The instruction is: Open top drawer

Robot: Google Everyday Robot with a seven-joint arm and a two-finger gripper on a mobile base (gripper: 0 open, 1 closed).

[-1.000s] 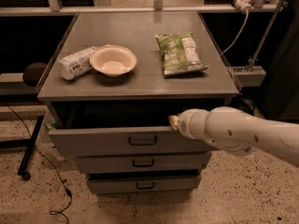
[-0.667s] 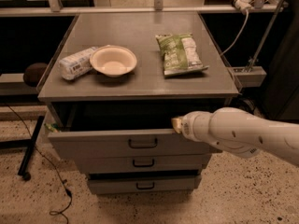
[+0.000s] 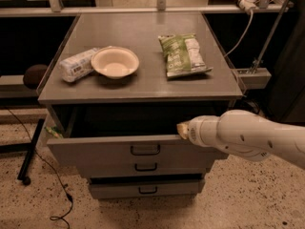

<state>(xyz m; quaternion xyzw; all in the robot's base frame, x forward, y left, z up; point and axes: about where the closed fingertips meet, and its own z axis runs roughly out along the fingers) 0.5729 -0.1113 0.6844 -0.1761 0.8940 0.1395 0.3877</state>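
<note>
The gripper [image 3: 182,129] rests against the upper rim of the top drawer [image 3: 90,151], right of its black handle [image 3: 145,150]; the drawer stands partly out, and whether the gripper clasps the rim cannot be told.

Grey cabinet top [image 3: 143,82] bears a white packet [image 3: 77,65] just beside a cream bowl [image 3: 115,62], left, and a green snack bag [image 3: 184,55], right; gripper [image 3: 182,130] below its front edge.

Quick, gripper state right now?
Gripper: at the top drawer's upper front edge, towards its right end; open or closed cannot be told.
</note>
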